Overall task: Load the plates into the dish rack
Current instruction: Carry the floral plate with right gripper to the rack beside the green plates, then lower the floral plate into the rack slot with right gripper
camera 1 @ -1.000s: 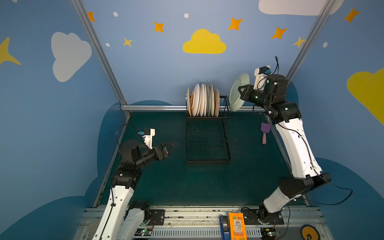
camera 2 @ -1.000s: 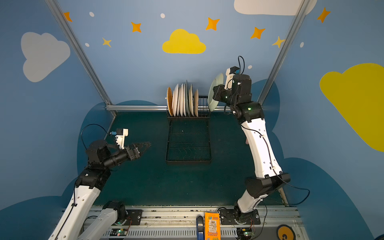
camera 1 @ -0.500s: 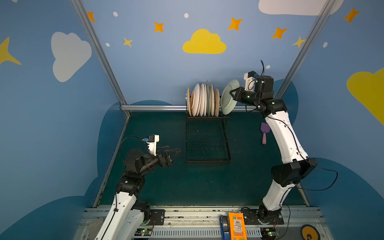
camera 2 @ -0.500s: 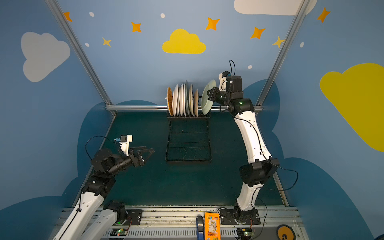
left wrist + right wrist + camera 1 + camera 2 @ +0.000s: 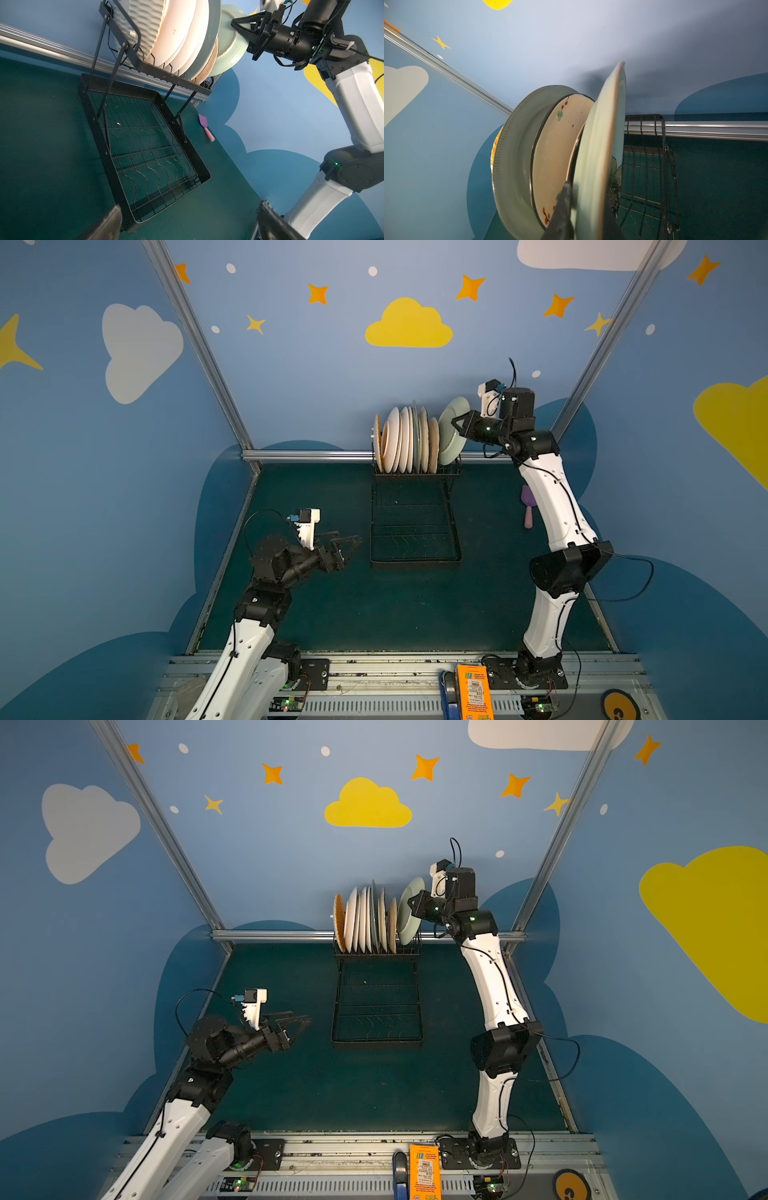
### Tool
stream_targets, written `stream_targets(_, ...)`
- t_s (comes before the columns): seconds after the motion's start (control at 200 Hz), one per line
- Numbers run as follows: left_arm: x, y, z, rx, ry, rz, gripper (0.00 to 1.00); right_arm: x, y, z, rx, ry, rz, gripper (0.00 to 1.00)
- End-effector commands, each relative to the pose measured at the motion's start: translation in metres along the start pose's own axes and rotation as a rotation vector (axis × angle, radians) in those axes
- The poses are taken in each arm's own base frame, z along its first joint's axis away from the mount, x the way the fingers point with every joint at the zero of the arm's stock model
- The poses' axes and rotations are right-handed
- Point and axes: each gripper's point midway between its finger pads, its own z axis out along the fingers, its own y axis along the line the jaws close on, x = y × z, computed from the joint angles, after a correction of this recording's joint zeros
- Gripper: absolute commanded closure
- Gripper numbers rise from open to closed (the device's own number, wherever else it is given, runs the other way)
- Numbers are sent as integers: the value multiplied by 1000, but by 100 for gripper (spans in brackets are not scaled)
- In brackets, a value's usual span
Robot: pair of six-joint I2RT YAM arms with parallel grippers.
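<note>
upright plates (image 5: 405, 439) crowd most slots of the dish rack (image 5: 415, 562); free wires show only at its right edge, where the right end effector (image 5: 460, 425) grips a tilted mint plate (image 5: 449, 448) just beside the last one. the tray part lies bare. open desk (image 5: 374, 605) surrounds the wide-jawed left end effector (image 5: 351, 547). a purple spatula (image 5: 528, 514) lies right of the rack.

Purple-pink spatula (image 5: 527, 507) on green mat (image 5: 374, 605), far R side; orange box (image 5: 473, 694) nr front edge
</note>
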Motion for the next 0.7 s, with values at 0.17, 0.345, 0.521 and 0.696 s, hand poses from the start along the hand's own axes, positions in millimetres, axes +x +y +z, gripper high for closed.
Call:
stream_targets(0.17, -7, -2, 0, -6, -20, 34, 0, -32, 29, -13, -80, -104, -85, 100)
stream_targets(0.345, -7, 0, 0, -14, -20, 34, 0, -28, 25, -6, -72, -88, -90, 100)
stream_targets(0.521, -7, 1, 0, -23, -21, 34, 0, -25, 21, 2, -49, -68, -105, 100)
stream_targets(0.696, -7, 2, 0, -29, -21, 32, 0, -19, 16, 8, -11, -55, -133, 100)
